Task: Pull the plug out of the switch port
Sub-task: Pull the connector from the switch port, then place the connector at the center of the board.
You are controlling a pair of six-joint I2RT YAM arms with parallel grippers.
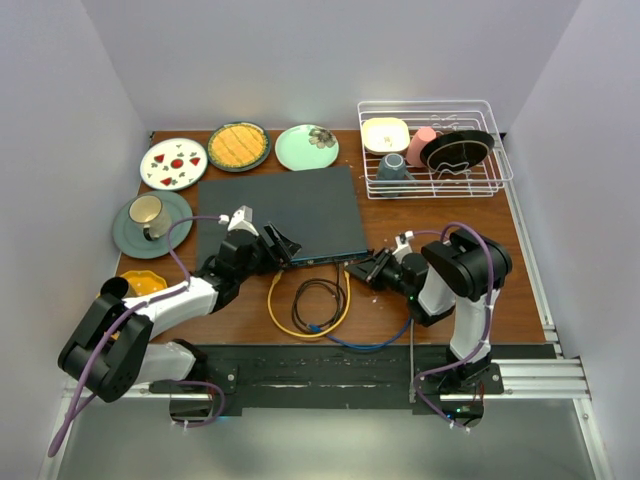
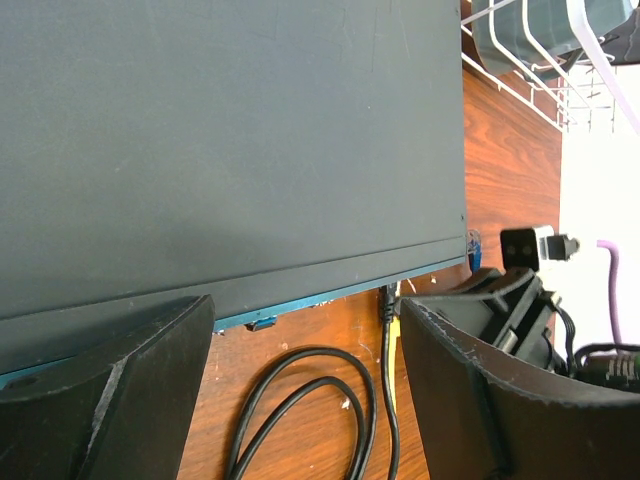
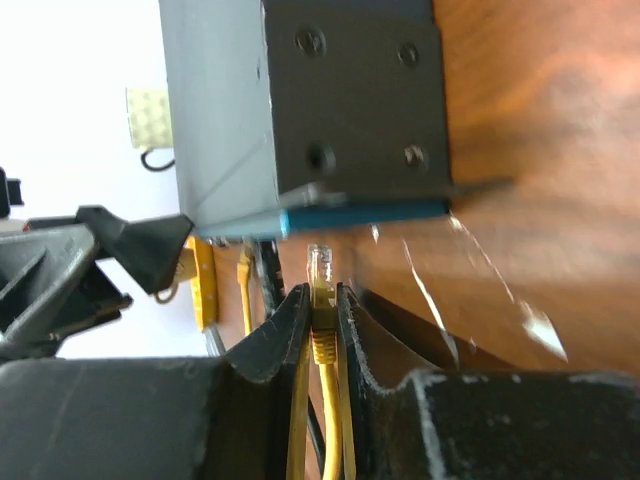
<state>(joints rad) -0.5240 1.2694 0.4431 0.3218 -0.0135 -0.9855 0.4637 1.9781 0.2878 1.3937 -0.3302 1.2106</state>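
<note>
The switch (image 1: 275,212) is a flat dark-grey box with a blue front edge (image 3: 360,215), lying mid-table. My right gripper (image 3: 322,292) is shut on a yellow plug (image 3: 319,265). The plug's clear tip sits just clear of the blue edge, near the switch's right front corner. In the top view the right gripper (image 1: 372,268) sits at that corner. My left gripper (image 2: 300,310) is open and empty, straddling the front edge further left (image 1: 285,248). A black cable (image 2: 387,300) is still plugged into the front edge.
Yellow (image 1: 285,325), black (image 1: 318,298) and blue (image 1: 370,345) cables loop on the table in front of the switch. A dish rack (image 1: 435,150) stands back right. Three plates line the back left, with a mug on a plate (image 1: 150,215) and a yellow dish (image 1: 143,282) at left.
</note>
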